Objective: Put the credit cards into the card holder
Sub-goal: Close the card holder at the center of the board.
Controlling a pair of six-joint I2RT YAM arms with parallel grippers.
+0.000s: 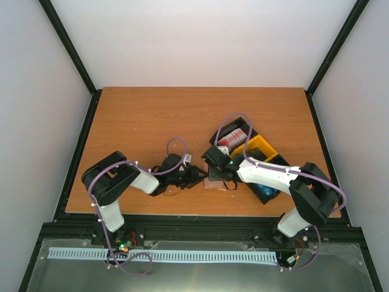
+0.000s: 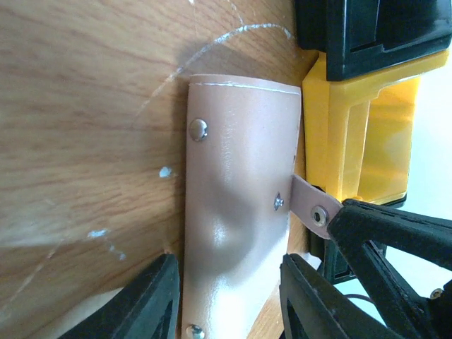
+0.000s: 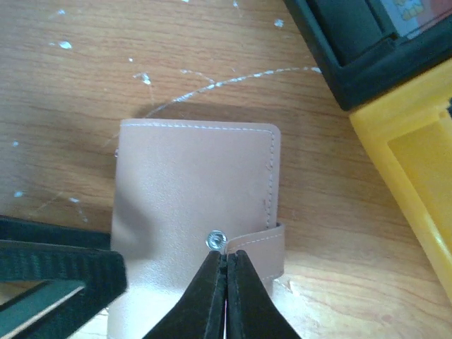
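The tan card holder (image 1: 214, 182) lies closed on the table between my two grippers; it also shows in the left wrist view (image 2: 240, 176) and the right wrist view (image 3: 191, 183). My left gripper (image 2: 229, 267) is open, its fingers (image 2: 141, 304) standing on either side of the holder's near end. The right gripper (image 3: 226, 256) is shut on the tip of the holder's strap (image 3: 260, 244), which is unsnapped and lifted off the stud (image 2: 279, 203). Red credit cards (image 1: 229, 141) and a blue one (image 1: 267, 191) lie in the tray.
The black-and-yellow three-compartment tray (image 1: 262, 149) sits just right of the holder, close behind the right gripper; its yellow wall (image 2: 353, 127) stands a little way from the holder's far corner. Bare wooden table (image 1: 152, 115) stretches to the left and back.
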